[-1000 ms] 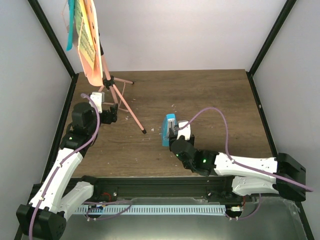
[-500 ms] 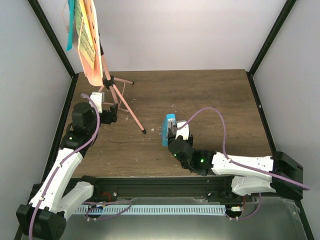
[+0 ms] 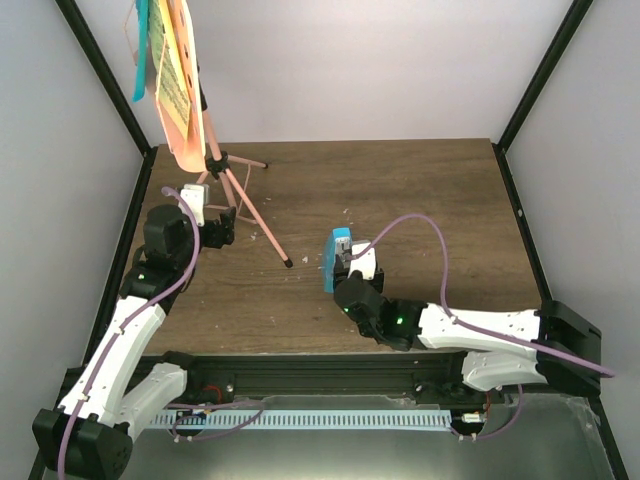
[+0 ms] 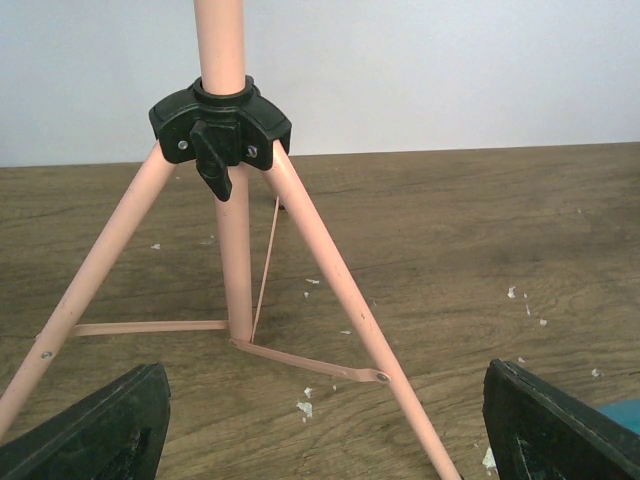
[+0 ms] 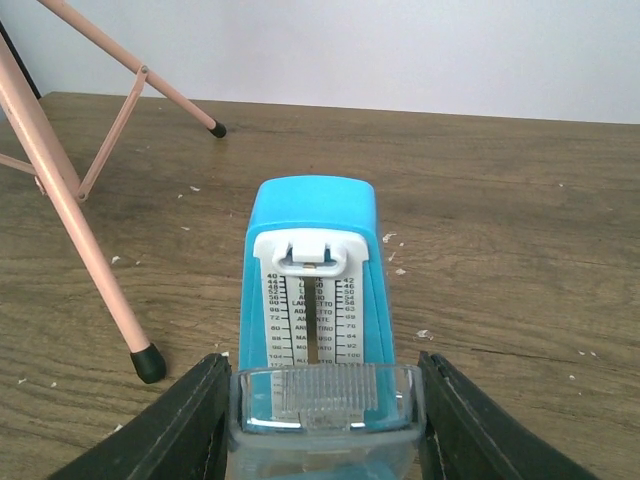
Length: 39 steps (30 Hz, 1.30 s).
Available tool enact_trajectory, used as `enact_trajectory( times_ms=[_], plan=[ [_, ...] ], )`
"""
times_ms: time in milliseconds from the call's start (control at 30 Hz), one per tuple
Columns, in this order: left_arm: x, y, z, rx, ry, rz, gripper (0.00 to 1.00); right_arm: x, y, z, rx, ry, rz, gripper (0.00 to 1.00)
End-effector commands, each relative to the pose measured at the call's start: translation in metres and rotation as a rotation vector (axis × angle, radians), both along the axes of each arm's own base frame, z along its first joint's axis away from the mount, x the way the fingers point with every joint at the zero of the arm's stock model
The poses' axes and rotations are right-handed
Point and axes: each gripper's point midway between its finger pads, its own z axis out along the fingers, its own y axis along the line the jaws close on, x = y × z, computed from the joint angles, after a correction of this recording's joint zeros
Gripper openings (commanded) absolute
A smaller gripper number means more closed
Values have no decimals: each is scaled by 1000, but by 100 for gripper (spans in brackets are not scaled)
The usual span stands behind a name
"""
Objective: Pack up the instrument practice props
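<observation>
- Gripping the metronome [image 5: 312, 270]: the right gripper [image 5: 322, 410] has a finger pressed on each side of its clear cover. It stands upright near the table [image 3: 430, 190] middle.
- Left gripper [image 4: 325, 425] spread wide, holding nothing.
- Music stand [image 4: 232, 270] legs just ahead of the left gripper, untouched.
- Stand is far-left, with sheets [image 3: 172, 85] on its desk.

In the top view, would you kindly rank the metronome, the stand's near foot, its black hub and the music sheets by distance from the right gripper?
1. metronome: mid-table, gripped by the right gripper.
2. near foot: just left of the metronome.
3. black hub: far left, where the stand's legs meet.
4. music sheets: top left, up on the stand.
</observation>
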Motion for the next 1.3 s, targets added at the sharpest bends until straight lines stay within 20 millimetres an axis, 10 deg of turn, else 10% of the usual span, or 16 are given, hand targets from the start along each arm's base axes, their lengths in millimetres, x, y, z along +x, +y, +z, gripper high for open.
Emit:
enact_trajectory(
  times_ms=[0,1267],
  plan=[
    [0,1,0,3,-13,1,87,0,4,0,23,6,-20,46],
    [0,2,-1,8,-11,5,87,12,9,-46,-75,95,-15,50]
  ],
)
